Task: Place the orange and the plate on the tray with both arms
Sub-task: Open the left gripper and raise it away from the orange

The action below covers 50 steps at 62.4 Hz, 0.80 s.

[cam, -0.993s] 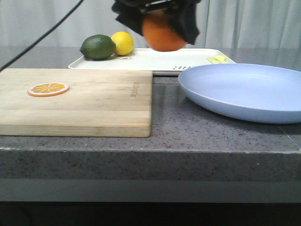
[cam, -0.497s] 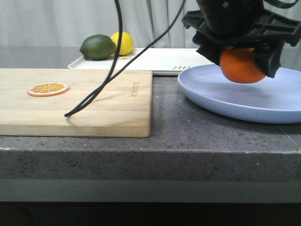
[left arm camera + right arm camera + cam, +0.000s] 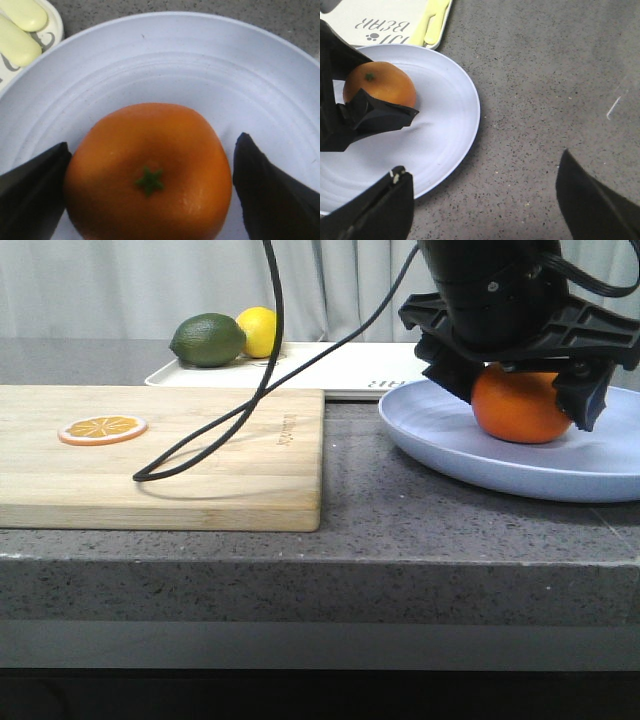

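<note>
The orange [image 3: 520, 405] rests on the lavender-blue plate [image 3: 450, 445] at the right. My left gripper [image 3: 520, 395] stands over it with one finger on each side. In the left wrist view the orange [image 3: 150, 170] touches one finger, and a thin strip of plate [image 3: 200, 65] shows between it and the other finger. The cream tray [image 3: 330, 365] lies behind the plate, and its corner shows in the right wrist view [image 3: 385, 20]. My right gripper [image 3: 482, 200] is open and empty over the bare counter beside the plate's rim [image 3: 465, 130].
A wooden cutting board [image 3: 160, 460] with an orange slice [image 3: 102, 428] lies at the left, and a black cable [image 3: 230, 430] droops onto it. A lime [image 3: 208, 340] and a lemon [image 3: 262, 330] sit at the tray's left end. Pale yellow pieces [image 3: 432, 22] lie at the tray's right end.
My left gripper carried the orange from above the tray to the right and down onto the plate. Its jaws now stand slightly apart round the orange.
</note>
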Available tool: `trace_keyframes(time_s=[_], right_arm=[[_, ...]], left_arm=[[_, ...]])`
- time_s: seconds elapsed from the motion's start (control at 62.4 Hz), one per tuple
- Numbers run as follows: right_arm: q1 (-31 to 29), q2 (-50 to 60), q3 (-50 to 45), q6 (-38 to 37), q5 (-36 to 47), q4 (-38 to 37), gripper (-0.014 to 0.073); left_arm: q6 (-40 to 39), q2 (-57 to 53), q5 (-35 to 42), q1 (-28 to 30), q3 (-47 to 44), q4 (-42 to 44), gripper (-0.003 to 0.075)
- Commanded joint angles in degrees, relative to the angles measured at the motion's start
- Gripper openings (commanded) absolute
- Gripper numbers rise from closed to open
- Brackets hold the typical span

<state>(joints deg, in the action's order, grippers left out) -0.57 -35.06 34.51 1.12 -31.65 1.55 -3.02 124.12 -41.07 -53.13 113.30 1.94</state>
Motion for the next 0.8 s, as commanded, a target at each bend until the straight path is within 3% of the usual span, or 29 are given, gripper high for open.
trace_keyframes(time_s=[0.0,0.24,0.497,0.785], right_arm=[[0.0,-0.4,1.6,0.0,4.2,-0.9,0.0594],[0.0,-0.4,1.6,0.0,4.2,-0.9,0.0594],[0.0,-0.4,1.6,0.0,4.2,-2.2,0.0594],[0.0,-0.4,1.6,0.0,4.2,-3.0,0.0594]], left_arm=[[-0.1,-4.2,0.3,-0.4,3.5,-0.9,0.0627],[-0.1,-7.5,-6.2,-0.1,8.1,-0.8,0.062],[-0.1,-16.7,-8.7,1.0,5.8,-0.4,0.062],[-0.1,-32.3,-1.4,6.2,-15.3,-1.0,0.062]])
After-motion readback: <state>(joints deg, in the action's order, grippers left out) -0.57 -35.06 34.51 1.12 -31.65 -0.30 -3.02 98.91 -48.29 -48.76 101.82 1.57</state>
